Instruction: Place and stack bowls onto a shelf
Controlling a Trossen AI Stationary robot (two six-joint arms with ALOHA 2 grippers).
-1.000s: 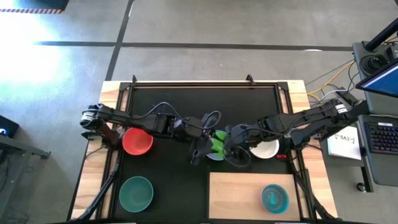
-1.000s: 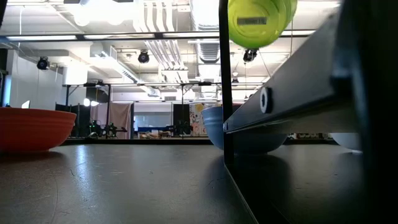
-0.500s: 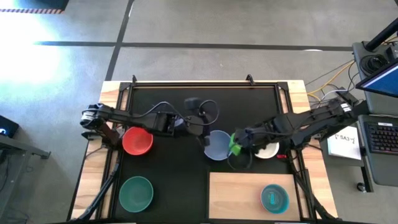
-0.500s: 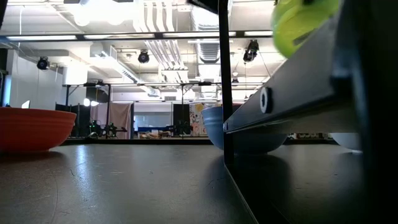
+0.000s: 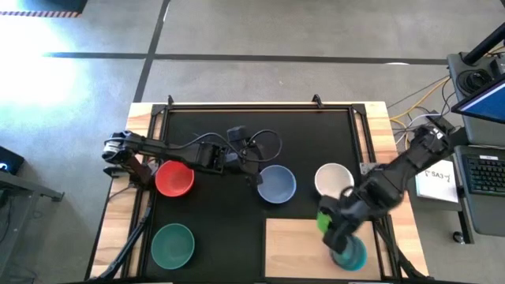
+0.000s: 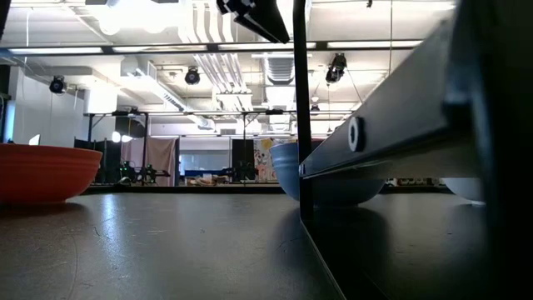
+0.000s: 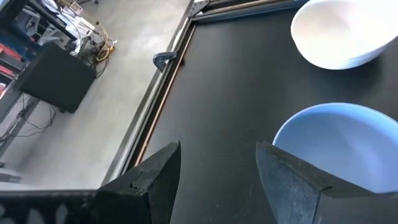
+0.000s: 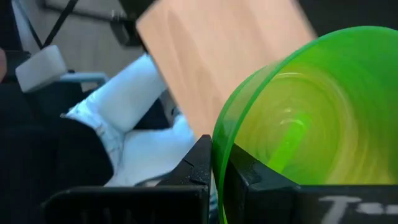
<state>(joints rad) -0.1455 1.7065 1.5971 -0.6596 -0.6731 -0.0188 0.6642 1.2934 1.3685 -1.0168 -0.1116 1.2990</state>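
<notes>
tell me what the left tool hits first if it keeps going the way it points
Probably the round periwinkle plastic bowl: it sits just ahead of the open left tool, slightly to one side, on the black mat. Depth is unclear.

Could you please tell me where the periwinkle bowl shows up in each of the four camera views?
High view: periwinkle bowl mid-mat, left of the white bowl.
Low view: pale blue bowl behind the dark post.
Left wrist view: just past the open left gripper, white bowl beyond.
Right wrist view: not in it.
Shared landmark: the white bowl.
</notes>
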